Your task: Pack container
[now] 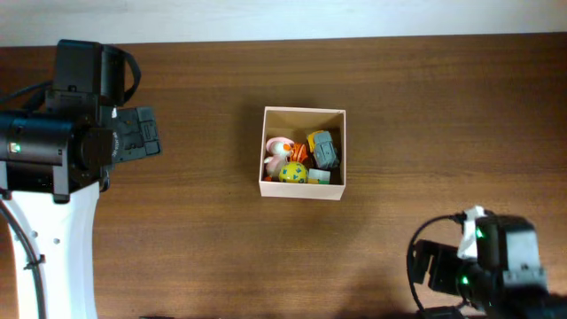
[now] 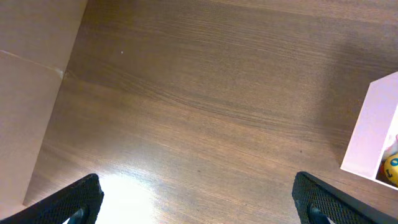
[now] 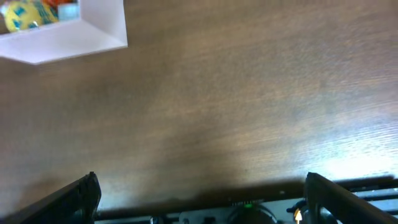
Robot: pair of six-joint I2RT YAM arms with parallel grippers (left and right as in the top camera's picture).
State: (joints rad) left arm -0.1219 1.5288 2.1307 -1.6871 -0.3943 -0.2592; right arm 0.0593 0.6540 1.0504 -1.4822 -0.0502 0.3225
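The container, a square white-walled cardboard box with a tan inside, sits mid-table. Inside it lie a yellow ball, a pink and white toy, a grey and orange toy and other small pieces. My left gripper is open and empty, well to the left of the box; its view shows the box wall at the right edge. My right gripper is open and empty near the front right edge; its view shows the box corner at top left.
The brown wooden table surrounds the box. A pale wall strip runs along the far edge. The left arm's white base stands at the front left.
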